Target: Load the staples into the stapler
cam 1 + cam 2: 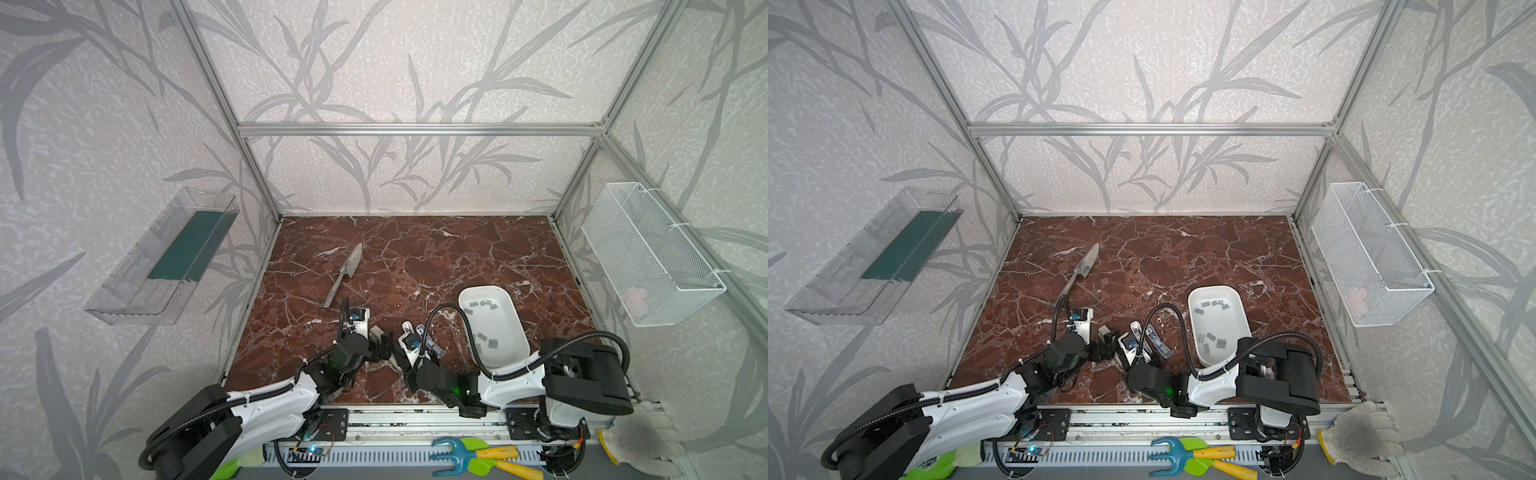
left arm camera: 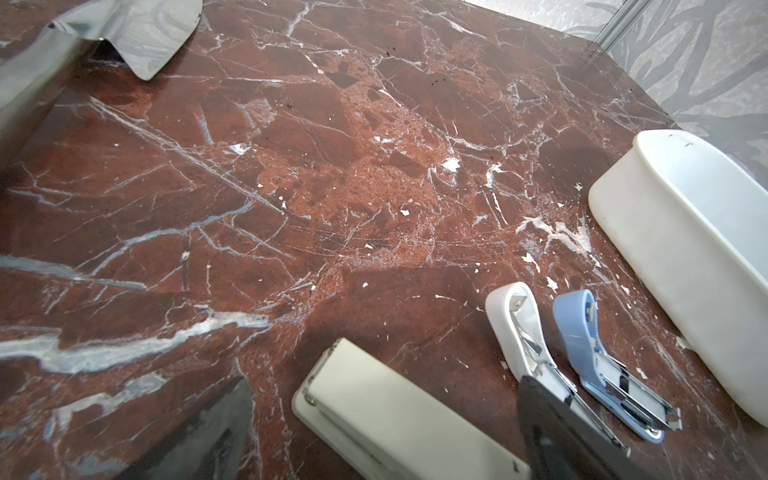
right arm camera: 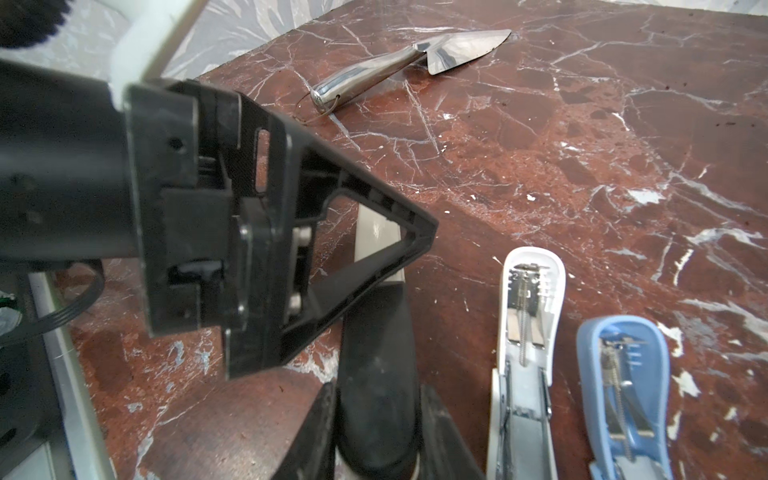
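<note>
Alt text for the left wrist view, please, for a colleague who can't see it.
The open left gripper straddles a large cream rectangular stapler on the red-brown marble table. Beside it lie a small white stapler and a small blue stapler, both hinged open, next to a white oval plastic tray; a shiny metal trowel lies farther off.

The left arm [image 1: 270,403] and right arm [image 1: 511,382] have glossy white moulded shells, dotted with small screws, between matte black cylindrical joint housings. A corrugated black cable conduit [image 1: 602,332] loops along each, fastened by white ties. A green indicator light [image 1: 457,390] glows near each wrist. The black plastic finger [image 3: 415,237] is a ribbed open triangle.
</note>
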